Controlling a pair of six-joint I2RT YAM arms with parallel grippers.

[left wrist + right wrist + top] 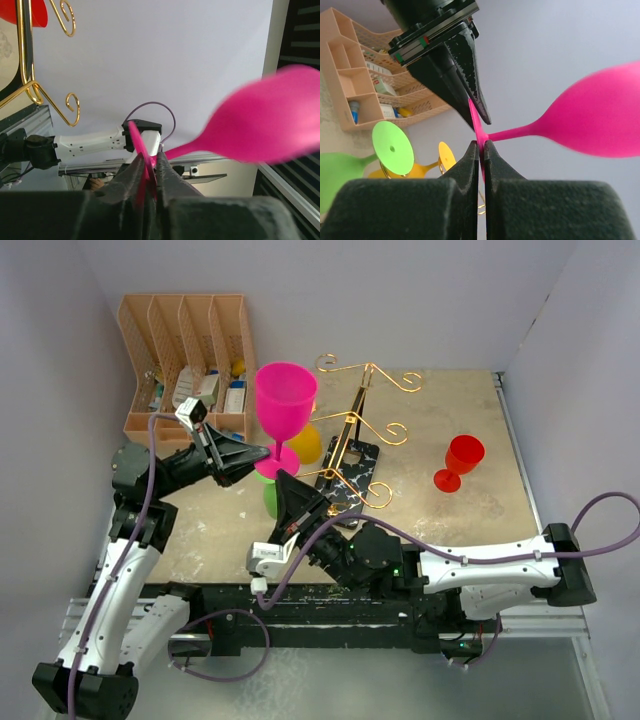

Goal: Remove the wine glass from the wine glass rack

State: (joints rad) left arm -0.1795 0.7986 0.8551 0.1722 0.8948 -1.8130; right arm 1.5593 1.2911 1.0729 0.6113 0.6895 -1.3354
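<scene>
The pink wine glass [285, 400] is held up left of the gold wine glass rack [362, 430], clear of its arms. Both grippers pinch its round foot [278, 458]. My left gripper [252, 456] comes in from the left, its jaws closed on the foot's edge [149, 167], with the bowl [270, 125] blurred to the right. My right gripper [287, 488] reaches up from below and is shut on the foot's lower edge [481, 147]; the left fingers [465, 75] clamp the rim just above. The rack's black base [350, 472] sits on the table.
A green glass [270, 495] and a yellow glass [306, 444] are at the rack's left side. A red glass [460, 462] stands on the table to the right. A peach file organiser [185, 350] fills the back left corner. White walls enclose the table.
</scene>
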